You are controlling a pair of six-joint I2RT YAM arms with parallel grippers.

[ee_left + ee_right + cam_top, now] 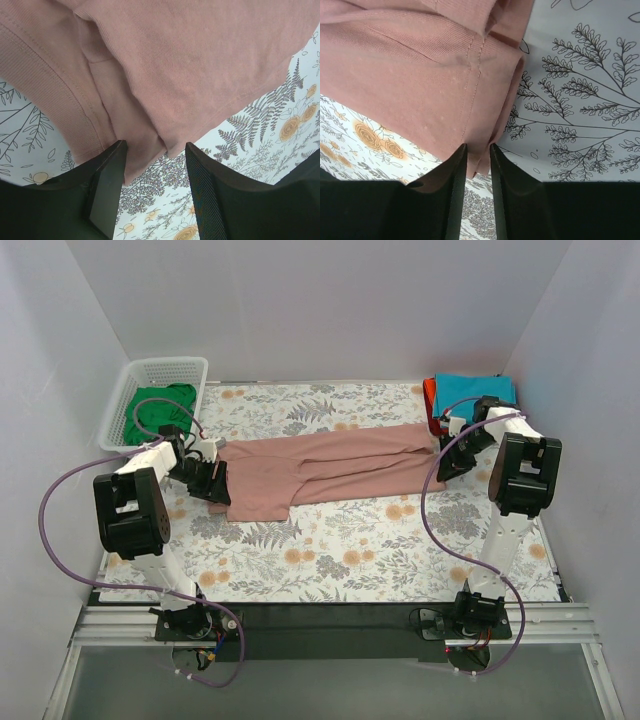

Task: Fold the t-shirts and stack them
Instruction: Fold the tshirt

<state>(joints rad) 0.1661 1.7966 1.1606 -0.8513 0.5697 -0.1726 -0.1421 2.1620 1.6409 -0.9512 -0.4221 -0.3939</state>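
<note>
The dusty-pink t-shirt (330, 465) lies folded lengthwise in a long band across the floral table cloth (350, 540). My left gripper (218, 480) is at the shirt's left end; in the left wrist view (155, 150) its jaws stand wide apart around a corner of the pink fabric (190, 65). My right gripper (447, 455) is at the shirt's right end; in the right wrist view (478, 147) its jaws are nearly together, closing around the shirt's hemmed edge (410, 75). A green t-shirt (160, 410) lies in the basket. A teal t-shirt (475, 390) lies on a red-orange one (430, 395) at the back right.
The white mesh basket (165, 365) stands at the back left corner. White walls close in the left, back and right sides. Floral cloth shows bare in front of the pink shirt, between the two arms.
</note>
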